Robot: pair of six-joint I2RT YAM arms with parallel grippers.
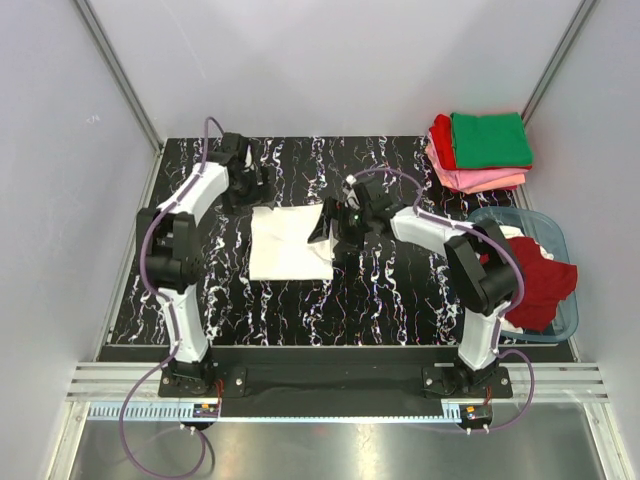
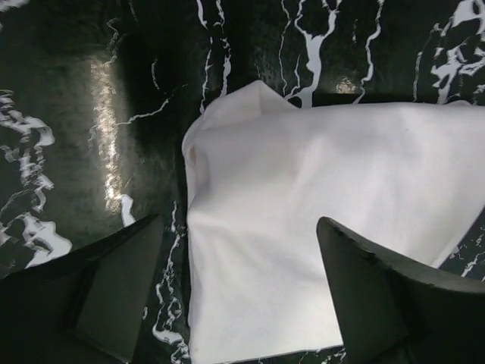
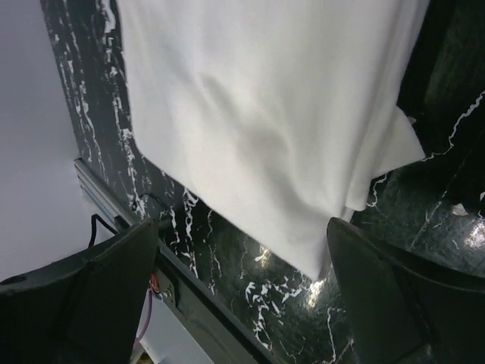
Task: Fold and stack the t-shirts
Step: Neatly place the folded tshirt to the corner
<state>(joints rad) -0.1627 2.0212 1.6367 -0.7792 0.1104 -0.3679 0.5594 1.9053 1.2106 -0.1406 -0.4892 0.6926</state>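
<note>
— Where's the shirt being worked on?

— The folded white t-shirt (image 1: pixel 290 243) lies flat on the black marbled table (image 1: pixel 400 300). It is well apart from the blue-grey plastic tub (image 1: pixel 556 240), on the left arm's side of it. It's a rough rectangle. The edge facing the tub shows doubled layers, with a corner of the under layer poking out.

— And the claws?

— The right gripper (image 3: pixel 242 227) hovers over that tub-facing edge. Its fingers are spread wide with nothing between them, and the cloth lies below, ungripped. The left gripper (image 2: pixel 239 227) is over the side of the shirt turned away from the tub. It sits at the far corner, where the fabric rises in a small peak. Its fingers are also wide apart and hold nothing.

— Is either one touching the cloth?

— I can't tell from the wrist views. The fingertips look just above it.

— What about the other shirts?

— Just beyond the tub's far rim there's a neat stack. A green t-shirt (image 1: pixel 490 140) is on top, a red t-shirt (image 1: pixel 441 140) under it, and a pink t-shirt (image 1: pixel 485 180) at the bottom. Inside the tub a dark red t-shirt (image 1: pixel 540 285) lies crumpled and spills over the rim. A bit of white cloth (image 1: pixel 512 233) shows behind it, deeper in the tub.
</note>
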